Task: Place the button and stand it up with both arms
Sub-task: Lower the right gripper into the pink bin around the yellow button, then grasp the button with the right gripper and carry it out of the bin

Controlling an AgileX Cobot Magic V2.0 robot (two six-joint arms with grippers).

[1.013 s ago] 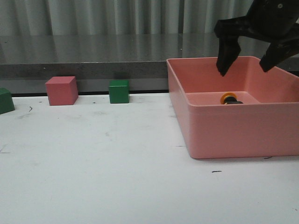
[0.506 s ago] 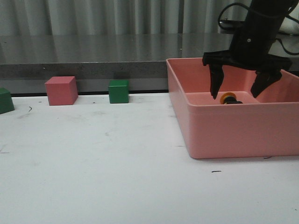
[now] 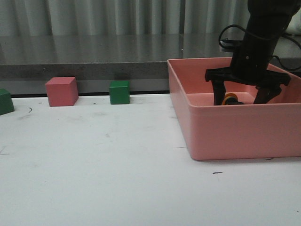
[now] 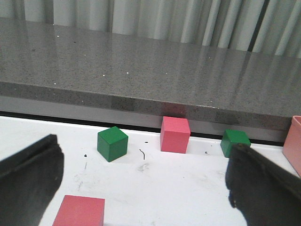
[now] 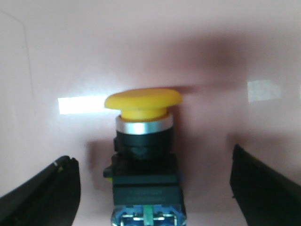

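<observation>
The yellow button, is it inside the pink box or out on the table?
Inside. The button lies in the pink box, between the open fingers of the right gripper, which has reached down into it.

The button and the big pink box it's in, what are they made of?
The button looks like plastic: a smooth, matte yellow cap and a blocky black base, with a shiny silver ring between them that may be metal. The pink box looks like molded plastic too, with smooth, evenly colored walls, rounded corners and a soft sheen.
</observation>
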